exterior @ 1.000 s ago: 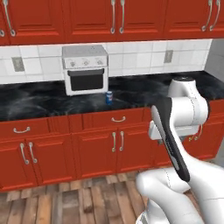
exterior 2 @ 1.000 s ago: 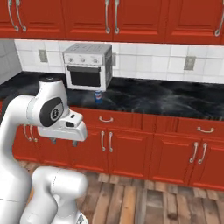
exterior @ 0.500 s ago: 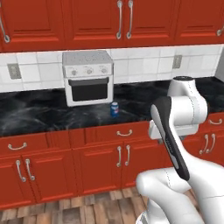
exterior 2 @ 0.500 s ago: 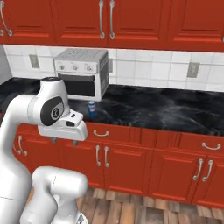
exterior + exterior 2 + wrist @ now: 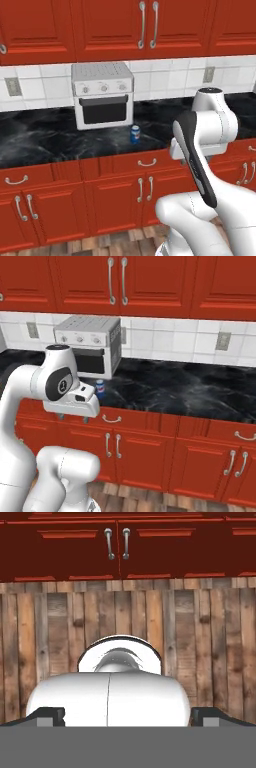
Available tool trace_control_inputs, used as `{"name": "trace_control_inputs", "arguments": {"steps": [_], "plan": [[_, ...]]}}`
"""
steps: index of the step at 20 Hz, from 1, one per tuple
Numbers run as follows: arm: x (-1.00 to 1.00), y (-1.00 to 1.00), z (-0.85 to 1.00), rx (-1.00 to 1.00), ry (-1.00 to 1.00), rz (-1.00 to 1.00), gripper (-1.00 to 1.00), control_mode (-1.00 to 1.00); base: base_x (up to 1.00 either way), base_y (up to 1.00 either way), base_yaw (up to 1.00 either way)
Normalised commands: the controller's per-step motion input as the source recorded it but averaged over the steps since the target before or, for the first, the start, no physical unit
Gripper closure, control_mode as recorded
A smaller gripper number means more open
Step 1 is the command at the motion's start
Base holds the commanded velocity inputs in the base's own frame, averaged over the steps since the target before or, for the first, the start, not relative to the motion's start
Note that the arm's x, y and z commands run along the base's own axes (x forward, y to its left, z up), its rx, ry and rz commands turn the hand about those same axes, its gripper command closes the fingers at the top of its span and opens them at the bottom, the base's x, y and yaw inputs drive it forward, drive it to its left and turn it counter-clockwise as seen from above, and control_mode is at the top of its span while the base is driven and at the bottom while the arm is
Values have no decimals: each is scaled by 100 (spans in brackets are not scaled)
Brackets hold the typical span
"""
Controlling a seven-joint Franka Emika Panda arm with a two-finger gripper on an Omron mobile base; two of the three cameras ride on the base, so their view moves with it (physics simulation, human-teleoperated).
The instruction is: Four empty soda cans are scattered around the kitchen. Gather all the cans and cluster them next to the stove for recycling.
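One blue soda can (image 5: 135, 134) stands upright on the black marbled countertop (image 5: 45, 145), just in front of a white toaster oven's right corner. The right base view shows the same can (image 5: 100, 388) behind the arm's hand. My gripper (image 5: 72, 417) hangs folded in front of the robot's body, well short of the counter and below its edge, pointing down at the floor. In the hand view its two dark fingertips (image 5: 50, 716) sit far apart at the bottom corners, so the gripper (image 5: 128, 718) is open and holds nothing. The stove is out of view.
A white toaster oven (image 5: 102, 101) stands against the tiled wall. Red upper cabinets (image 5: 145, 25) hang over the counter and red lower cabinet doors (image 5: 145, 190) run below it. The hand view looks down on wooden floor (image 5: 50, 637) and cabinet fronts (image 5: 115, 547).
The whole picture has shifted and grown: the base has driven closer to the counter. The arm keeps its folded pose and the gripper stays open.
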Motion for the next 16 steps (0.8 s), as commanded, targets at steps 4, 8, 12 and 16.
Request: {"name": "trace_control_inputs", "arguments": {"steps": [4,8,12,16], "plan": [[0,0,0,0,0,0,-100,100,62,23,0],[0,0,0,0,0,0,-100,100,53,19,0],[0,0,0,0,0,0,-100,100,43,24,0],[0,0,0,0,0,0,-100,100,33,26,-4]]}}
